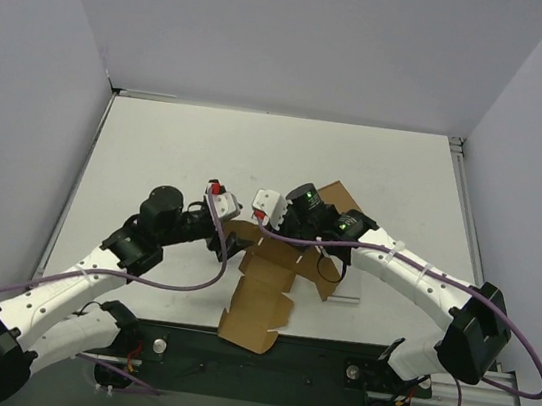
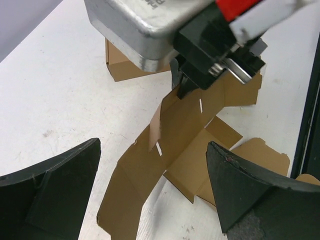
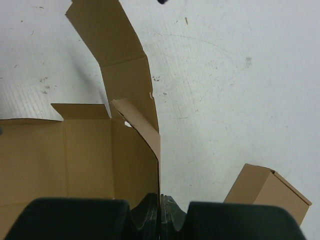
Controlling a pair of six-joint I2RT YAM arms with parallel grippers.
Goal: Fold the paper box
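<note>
The paper box [image 1: 259,302] is a flat, many-flapped brown sheet, unfolded for the most part, lying midway along the near edge of the white counter [image 1: 209,144], with its near end reaching that edge. At its far end one panel stands up along a crease, and a narrow flap leans inward from it.

The right gripper [image 3: 160,202] has its fingers pressed together on the top edge of that raised panel, pinching the cardboard between them. The left wrist view shows the same pinch from the other side.

The left gripper [image 2: 152,147] is spread wide above the sheet's left side, one finger [image 2: 55,185] on either side of the middle panels. Whether it touches the cardboard is hard to tell from these views.

An oblong brown carton [image 1: 338,194] lies farther back, beyond the right wrist and near the sheet's far end. A small white-grey slab [image 1: 347,293] lies just right of the sheet, under the right arm.
</note>
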